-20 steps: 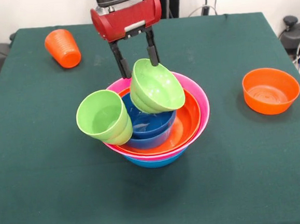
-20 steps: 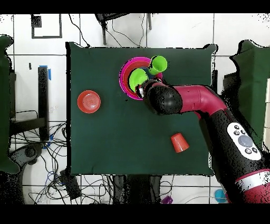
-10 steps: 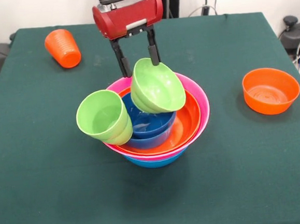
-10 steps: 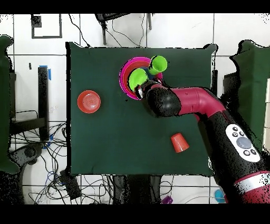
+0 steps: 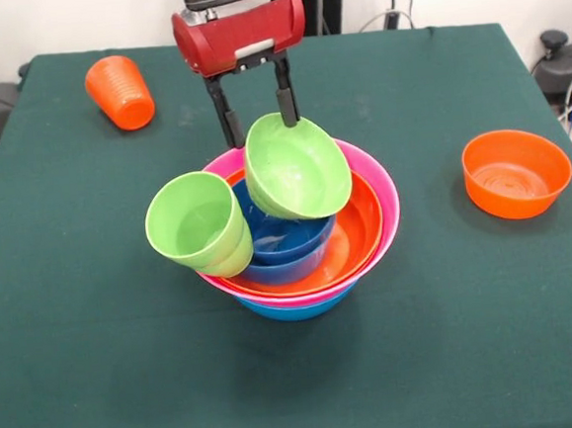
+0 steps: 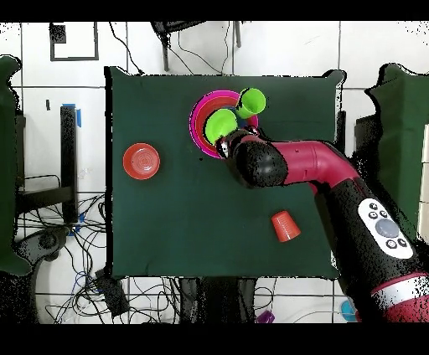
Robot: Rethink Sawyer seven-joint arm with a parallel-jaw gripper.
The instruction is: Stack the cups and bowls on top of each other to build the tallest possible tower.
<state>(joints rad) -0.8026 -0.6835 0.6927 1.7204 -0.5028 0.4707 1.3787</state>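
Pincer is open at the far rim of the small lime-green plastic bowl, one finger inside the rim, one outside. The bowl sits tilted just below the fingertips, mouth turned toward the camera, over the tower: wide blue bowl at the bottom, glossy pink bowl, orange bowl, small blue bowl innermost.

Change against half a second ago: the pincer has shifted slightly to picture-left and the green bowl has swung with it and tipped a little further open; its lower edge now sits close above the small blue bowl. Cannot tell whether they touch.

The lime-green plastic tumbler lies on its side below and picture-left of the pincer, propped on the pink rim, unmoved. The ribbed orange tumbler lies on its side well apart, picture-left; the loose orange bowl sits well apart, picture-right.

Judgement: placement of the green bowl is in hand, not finished. Tilt must still level out, or it may slide off and knock the leaning tumbler.
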